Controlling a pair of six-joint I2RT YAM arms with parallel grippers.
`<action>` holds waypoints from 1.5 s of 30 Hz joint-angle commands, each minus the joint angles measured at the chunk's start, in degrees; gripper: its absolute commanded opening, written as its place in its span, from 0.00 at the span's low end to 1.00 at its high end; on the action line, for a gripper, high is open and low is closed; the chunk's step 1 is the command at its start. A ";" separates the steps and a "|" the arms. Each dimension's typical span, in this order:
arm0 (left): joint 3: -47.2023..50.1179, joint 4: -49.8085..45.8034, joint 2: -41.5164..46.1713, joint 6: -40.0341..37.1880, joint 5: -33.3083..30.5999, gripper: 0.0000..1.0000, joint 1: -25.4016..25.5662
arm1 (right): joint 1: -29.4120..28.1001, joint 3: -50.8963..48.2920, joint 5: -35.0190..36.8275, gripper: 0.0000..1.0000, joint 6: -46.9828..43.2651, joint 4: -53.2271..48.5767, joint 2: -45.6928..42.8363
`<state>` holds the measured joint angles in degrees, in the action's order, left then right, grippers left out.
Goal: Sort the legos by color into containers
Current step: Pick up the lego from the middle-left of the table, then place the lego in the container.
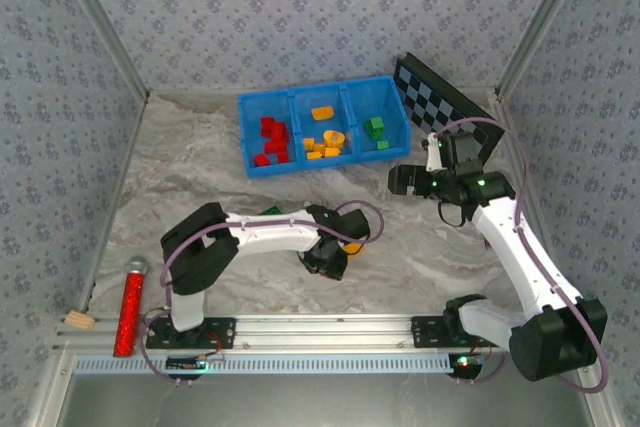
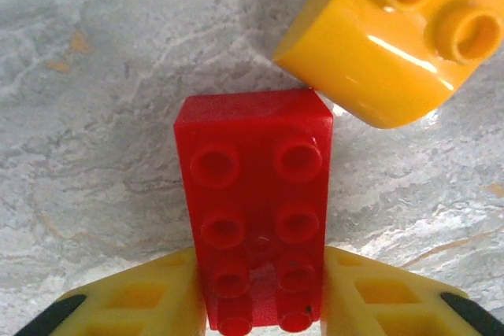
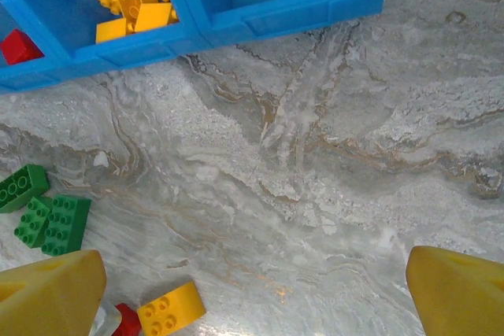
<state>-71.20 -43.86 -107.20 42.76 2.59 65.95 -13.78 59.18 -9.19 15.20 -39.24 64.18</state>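
Note:
A red two-by-four lego sits studs-up between the yellow fingers of my left gripper, which is shut on its long sides. Its far corner meets a yellow brick. From above, that left gripper is low at the table's middle, beside the yellow brick. My right gripper hovers open in front of the blue tray. The tray holds red legos on the left, orange ones in the middle and green ones on the right. Under the open right gripper is bare table.
Loose green bricks and a yellow brick lie on the marbled table left of the right gripper. A checkered board leans at the back right. A red glitter cylinder and a wooden block lie near the front left edge.

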 commanded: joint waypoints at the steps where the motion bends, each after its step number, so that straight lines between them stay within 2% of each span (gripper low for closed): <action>1: -0.55 -1.87 -1.17 0.68 1.14 0.33 -0.71 | -0.60 2.43 -0.09 1.00 0.53 -1.23 0.36; 5: 0.98 -1.96 0.25 1.49 1.42 0.27 -2.08 | -0.79 2.52 0.12 1.00 0.71 -1.05 0.75; 10: 1.94 -3.14 7.08 1.63 -1.35 0.25 -5.35 | -0.83 2.59 0.26 1.00 0.79 0.03 2.09; 16: -5.67 -7.73 12.36 -5.35 -7.67 0.24 -15.32 | -1.52 2.46 0.70 1.00 1.06 1.28 3.88; 20: -14.55 -8.64 9.53 -11.99 -11.77 0.24 -25.22 | -2.03 2.43 0.49 1.00 0.93 2.86 5.68; 23: -19.93 -6.69 5.33 -14.63 -12.74 0.24 -30.68 | -3.17 3.12 0.66 1.00 0.61 3.08 6.63; 29: -31.50 -4.99 -5.74 -18.34 -13.31 0.24 -37.09 | -7.74 5.44 0.10 0.99 2.76 1.09 9.13; 34: -41.79 -6.05 -15.20 -21.13 -12.59 0.24 -39.98 | -13.34 3.08 0.80 0.94 12.17 -0.90 12.07; 38: -49.88 -8.85 -22.00 -22.00 -11.36 0.25 -41.97 | -17.10 0.51 0.56 0.93 23.67 -0.38 13.40; 45: -55.66 -10.31 -28.25 -22.38 -9.47 0.30 -43.01 | -19.99 0.54 0.69 0.92 41.86 -3.76 16.11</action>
<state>-124.18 -51.42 -133.78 21.76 -8.32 22.85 -32.23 59.27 -9.15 45.54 -39.03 79.24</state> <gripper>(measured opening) 0.298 0.916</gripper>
